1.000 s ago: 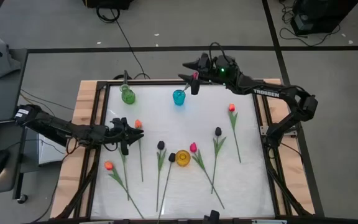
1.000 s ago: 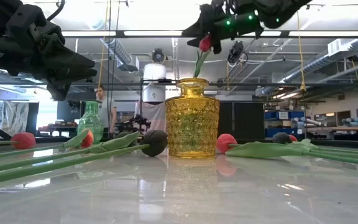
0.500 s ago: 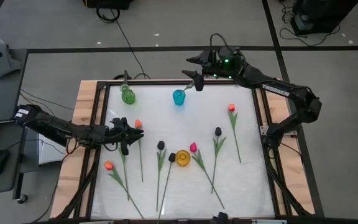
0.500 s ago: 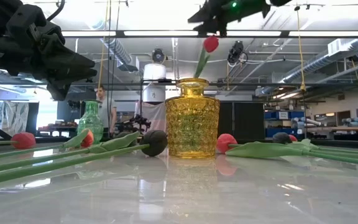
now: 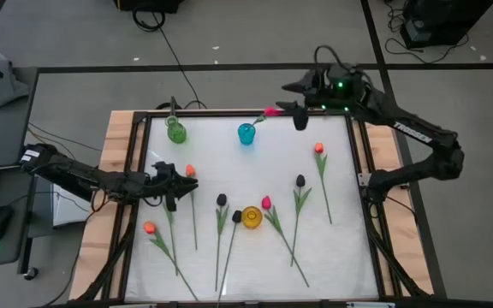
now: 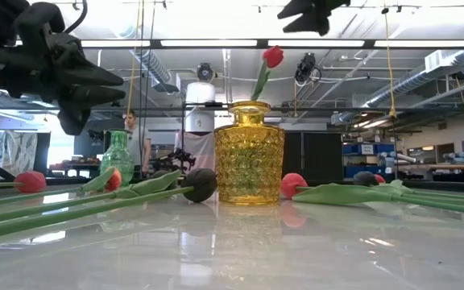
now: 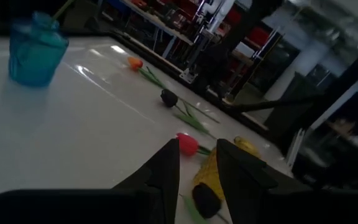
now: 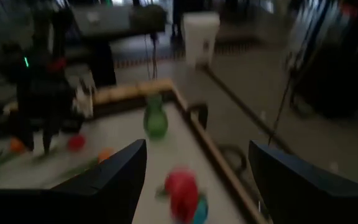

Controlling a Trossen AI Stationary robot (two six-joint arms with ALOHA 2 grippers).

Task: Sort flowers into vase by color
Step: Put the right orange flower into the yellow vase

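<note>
high view gives us the layout: a pink-red tulip [image 5: 271, 111] stands in the blue vase [image 5: 246, 133] near the table's [image 5: 229, 171] far edge, the right gripper [image 5: 299, 111] spread open just beside the bud, holding nothing. the left gripper [image 5: 176, 183] hovers by an orange tulip [image 5: 190, 171], partly closed on nothing we can see. only the low view shows the bud [image 6: 273, 56] rising above the yellow vase [image 6: 249, 153]; other flowers [image 6: 79, 193] lie flat.

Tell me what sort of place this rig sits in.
Probably a robotics lab or workshop: exposed ceiling ducts and strip lights, shelving behind the table, cables across a taped floor.
</note>
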